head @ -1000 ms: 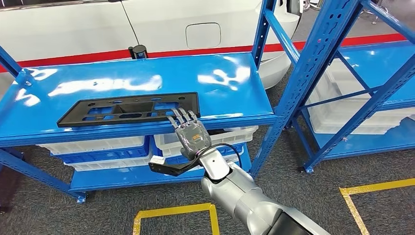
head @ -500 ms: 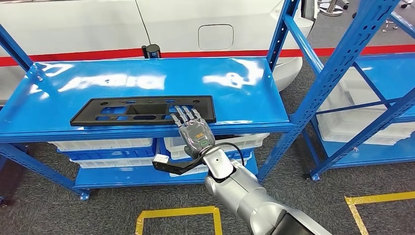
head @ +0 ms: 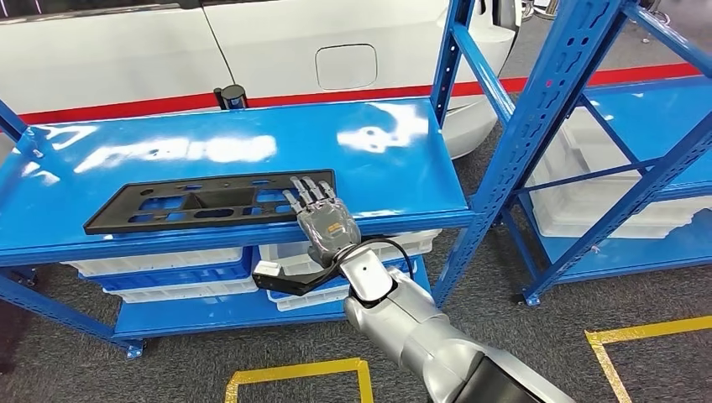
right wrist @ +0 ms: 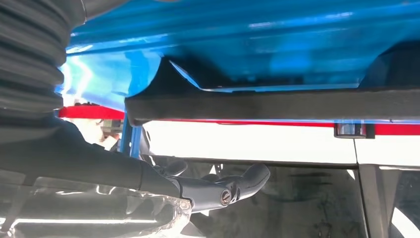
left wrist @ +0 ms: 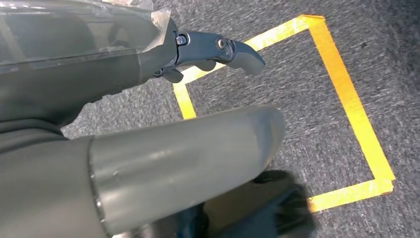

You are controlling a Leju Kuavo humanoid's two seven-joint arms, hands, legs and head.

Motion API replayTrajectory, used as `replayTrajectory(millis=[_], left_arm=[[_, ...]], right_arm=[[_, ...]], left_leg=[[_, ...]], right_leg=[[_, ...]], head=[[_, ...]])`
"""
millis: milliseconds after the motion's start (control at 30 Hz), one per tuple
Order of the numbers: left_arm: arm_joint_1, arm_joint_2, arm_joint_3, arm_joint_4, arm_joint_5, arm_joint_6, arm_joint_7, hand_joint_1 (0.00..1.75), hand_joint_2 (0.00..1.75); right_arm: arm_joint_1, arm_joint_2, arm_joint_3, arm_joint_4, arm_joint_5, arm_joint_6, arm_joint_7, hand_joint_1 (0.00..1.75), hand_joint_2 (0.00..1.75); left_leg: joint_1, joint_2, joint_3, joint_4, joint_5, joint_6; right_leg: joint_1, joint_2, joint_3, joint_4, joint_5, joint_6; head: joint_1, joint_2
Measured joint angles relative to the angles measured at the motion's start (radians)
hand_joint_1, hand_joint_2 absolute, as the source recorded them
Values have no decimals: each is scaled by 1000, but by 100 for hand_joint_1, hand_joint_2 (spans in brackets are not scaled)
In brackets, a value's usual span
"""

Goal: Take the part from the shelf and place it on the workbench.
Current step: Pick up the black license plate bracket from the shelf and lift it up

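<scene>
A flat black part (head: 206, 200) lies on the glossy blue top of the shelf (head: 403, 172), along the front edge, lengthwise and pierced with slots and cut-outs. The right hand (head: 323, 217) reaches up from below that edge at the part's right end; its fingers (head: 309, 194) are spread and lie over the part's corner, and the hand is open, not gripping the part. The left hand (left wrist: 148, 148) hangs low over the floor, its thumb and fingers apart around nothing.

The shelf top is bright with white glare from overhead lights. Under it, white bins (head: 168, 252) sit on the shelf's lower level. Behind the shelf stands a white car (head: 252, 42) with a fuel flap, and a red stripe (head: 126, 107) runs along just above the shelf's back edge. To the right of the shelf stands a 2nd blue rack (head: 638, 168) holding more white bins. The floor (head: 504, 319) in front of the shelf is grey carpet marked with yellow tape (head: 294, 369) in squares.
</scene>
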Motion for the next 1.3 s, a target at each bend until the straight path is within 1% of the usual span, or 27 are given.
replayTrajectory(millis=[33,67,100,167,233,267,333,367,400,433,533,567,633,667,700,767,833,867,933,967,1000,1033,1100,1133,1167,1200,1300], left_arm=[[0,1,0,0,0,0,0,0,0],[-1,1,0,0,0,0,0,0,0],[-1,2,0,0,0,0,0,0,0],[-1,2,0,0,0,0,0,0,0],[0,1,0,0,0,1,0,0,0],[-1,0,0,0,0,1,-1,0,0],[-1,-1,0,0,0,2,-2,0,0],[-1,-1,0,0,0,2,-2,0,0],[-1,-1,0,0,0,2,-2,0,0],[-1,-1,0,0,0,2,-2,0,0],[0,-1,0,0,0,2,-2,0,0],[0,-1,0,0,0,2,-2,0,0],[0,-2,0,0,0,2,-2,0,0],[1,-2,0,0,0,2,-2,0,0],[1,-2,0,0,0,3,-2,0,0],[1,-2,1,0,0,3,-3,0,0],[1,-2,1,0,0,3,-5,0,0],[1,-2,1,0,0,3,-6,0,0],[2,-2,1,0,0,3,-6,0,0],[2,-2,2,0,0,3,-6,0,0],[3,-2,2,0,0,3,-6,0,0],[3,-2,2,0,0,3,-6,0,0],[3,-1,2,0,0,3,-6,0,0],[3,0,2,0,0,3,-6,0,0],[2,1,2,0,0,3,-6,0,0],[2,1,3,0,1,3,-6,0,0],[4,1,3,0,1,3,-7,0,0]], right_arm=[[-2,0,1,0,0,0,0,0,175],[-5,0,2,-1,0,0,0,0,175],[-8,0,4,-2,0,-1,0,0,175],[-13,0,7,-2,-1,-3,0,0,175],[-16,-1,9,-4,-4,-4,0,0,175],[-19,-1,9,-6,-6,-4,0,0,175],[-23,-2,10,-7,-10,-3,0,0,175],[-23,-3,11,-8,-12,-2,0,0,175],[-23,-3,12,-8,-13,-2,0,0,175],[-22,-3,12,-8,-14,-2,0,0,175],[-22,-3,13,-8,-15,-1,0,0,175],[-22,-3,14,-8,-16,0,0,0,175],[-25,-3,20,-10,-19,2,0,0,175],[-26,-2,24,-12,-22,4,0,0,175],[-28,-2,28,-16,-26,7,1,0,175],[-30,-1,35,-25,-35,13,5,0,175],[-34,0,43,-34,-42,19,8,0,175],[-36,1,47,-38,-44,20,9,0,175],[-38,0,54,-41,-46,21,9,0,175],[-38,0,57,-41,-46,22,9,0,175],[-37,0,59,-41,-47,22,9,0,175],[-37,0,61,-42,-47,22,9,0,175],[-38,0,64,-44,-47,22,9,0,175],[-39,0,65,-45,-47,22,9,0,175],[-39,0,66,-46,-47,22,10,0,175],[-40,0,66,-47,-47,22,10,0,175],[-41,0,69,-50,-52,23,10,0,175]], left_leg=[[-2,0,32,-66,28,4],[-4,0,57,-115,45,8],[-7,0,70,-142,49,13],[-12,-1,77,-151,45,23],[-10,0,84,-160,48,36],[-7,0,88,-165,50,42],[-6,1,92,-169,49,51],[-6,1,92,-168,48,53],[-6,1,92,-168,47,53],[-6,1,92,-168,47,53],[-6,0,93,-168,46,53],[-6,0,94,-168,46,52],[-8,-4,101,-164,35,37],[-9,-5,105,-162,29,29],[-9,-5,108,-161,24,19],[-1,-3,108,-160,19,7],[4,-1,91,-119,-9,-2],[6,-1,67,-67,-37,-6],[6,0,-4,72,-98,-10],[6,0,-34,121,-111,-11],[6,0,-48,134,-102,-11],[6,0,-39,104,-74,-8],[4,0,24,-34,3,2],[2,0,55,-96,27,8],[-2,0,75,-134,37,13],[-5,0,83,-148,35,16],[-6,-1,90,-158,41,32]], right_leg=[[4,1,3,1,-4,3],[7,2,3,2,-7,7],[9,2,2,3,-9,12],[10,2,1,3,-11,21],[9,1,-9,22,-23,30],[8,1,-28,60,-40,31],[4,0,-99,195,-92,29],[2,0,-135,263,-114,28],[1,0,-161,309,-128,29],[0,0,-173,332,-133,30],[-1,0,-181,342,-134,32],[-2,0,-179,331,-124,38],[-10,-4,-106,167,-51,55],[-13,-6,-68,83,-15,59],[-14,-8,-36,14,11,57],[-15,-6,-34,14,13,39],[-19,-5,-27,9,13,22],[-20,-5,-22,7,12,15],[-15,-5,-18,7,8,5],[-13,-4,-17,7,7,4],[-11,-4,-16,7,5,2],[-9,-3,-13,8,4,2],[-6,0,-5,8,-1,5],[-3,1,-3,8,-4,9],[0,1,-2,9,-7,13],[2,1,-3,9,-8,18],[1,0,-11,19,-16,33]], head=[[-2,0],[-2,0],[-1,0],[2,0],[5,0],[8,0],[16,0],[19,0],[20,0],[20,0],[21,0],[22,0],[30,0],[30,0],[30,0],[23,0],[17,0],[12,0],[3,0],[1,0],[0,0],[-1,0],[-4,0],[-5,0],[-5,0],[-4,0],[0,0]])
